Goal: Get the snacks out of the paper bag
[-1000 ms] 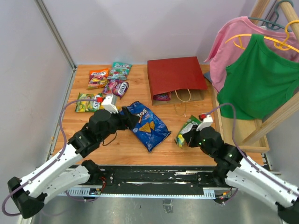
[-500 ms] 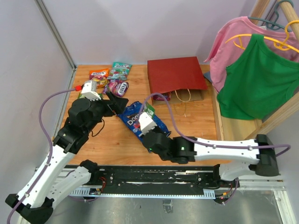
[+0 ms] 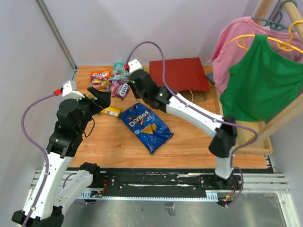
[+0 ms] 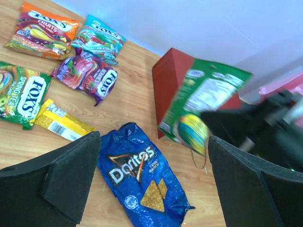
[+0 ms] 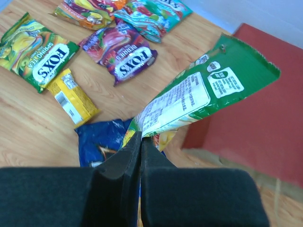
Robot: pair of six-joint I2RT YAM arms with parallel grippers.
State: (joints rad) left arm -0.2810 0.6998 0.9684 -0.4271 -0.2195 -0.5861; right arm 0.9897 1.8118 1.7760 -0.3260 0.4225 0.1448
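The dark red paper bag [image 3: 179,75] lies flat at the back, its mouth toward me. My right gripper [image 5: 140,137] is shut on a corner of a green snack packet [image 5: 199,97], which it holds in the air left of the bag [image 5: 255,123]. The same packet [image 4: 201,106] shows in the left wrist view. On the table lie the orange [image 3: 99,78], teal [image 3: 120,71] and purple [image 3: 118,89] packets, a green Fox's packet [image 5: 40,59], the yellow bar [image 3: 112,111] and the blue Doritos bag [image 3: 144,126]. My left gripper [image 3: 97,100] hangs open and empty above the table's left side.
A pink shirt [image 3: 236,42] and a green shirt [image 3: 260,75] hang from a wooden rack [image 3: 279,118] at the right edge. The bag's thin handles [image 3: 187,97] lie on the wood in front of its mouth. A grey wall panel [image 3: 33,85] borders the left.
My right arm has swung from the near right back and left to beside the bag, carrying the green packet. My left arm has risen and drawn back left, its jaws opening wider.
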